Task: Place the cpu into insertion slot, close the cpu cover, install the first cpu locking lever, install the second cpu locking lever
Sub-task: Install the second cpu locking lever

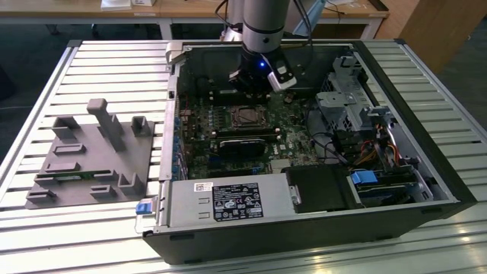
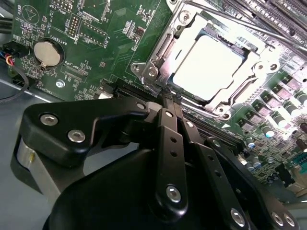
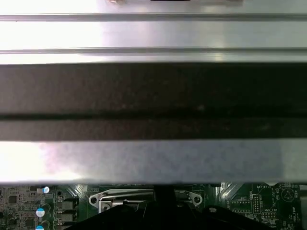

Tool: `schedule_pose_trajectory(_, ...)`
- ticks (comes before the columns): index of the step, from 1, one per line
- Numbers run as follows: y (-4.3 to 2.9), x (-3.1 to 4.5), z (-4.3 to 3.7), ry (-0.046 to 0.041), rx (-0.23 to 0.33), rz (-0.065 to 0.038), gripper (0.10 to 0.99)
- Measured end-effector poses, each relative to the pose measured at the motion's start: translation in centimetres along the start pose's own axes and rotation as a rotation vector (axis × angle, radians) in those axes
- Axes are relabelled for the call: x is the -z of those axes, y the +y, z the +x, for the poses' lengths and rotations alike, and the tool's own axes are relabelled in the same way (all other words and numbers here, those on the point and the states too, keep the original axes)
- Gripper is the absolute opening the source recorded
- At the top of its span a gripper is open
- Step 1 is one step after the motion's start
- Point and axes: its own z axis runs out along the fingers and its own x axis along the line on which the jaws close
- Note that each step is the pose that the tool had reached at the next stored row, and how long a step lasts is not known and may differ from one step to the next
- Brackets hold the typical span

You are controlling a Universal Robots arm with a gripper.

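Observation:
The cpu [image 2: 205, 67] lies in the insertion slot [image 1: 250, 116] on the green motherboard, its pale silver face glaring under the light. The cpu cover [image 2: 160, 50], a silver frame, lies flat around the chip. Thin metal lever rods [image 2: 240, 18] run along the far side of the socket. My gripper [image 2: 169, 98] is shut, its black fingers pressed together with nothing seen between them, the tips just short of the socket's near edge. In the exterior view the gripper [image 1: 251, 91] hangs inside the case just behind the socket. The first wrist view catches the socket frame [image 3: 144, 199] beyond the gripper.
The open computer case rests on a slatted table. A grey power supply box [image 1: 228, 202] fills its front, drive bays and cables [image 1: 357, 114] its right. A long black card [image 1: 243, 145] sits in front of the socket. A grey fixture [image 1: 91, 154] stands left of the case.

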Motion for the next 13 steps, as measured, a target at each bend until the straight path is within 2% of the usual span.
schedule_pose_trajectory(13,-0.54,0.05,-0.02,0.0000,0.000,0.000,0.106)
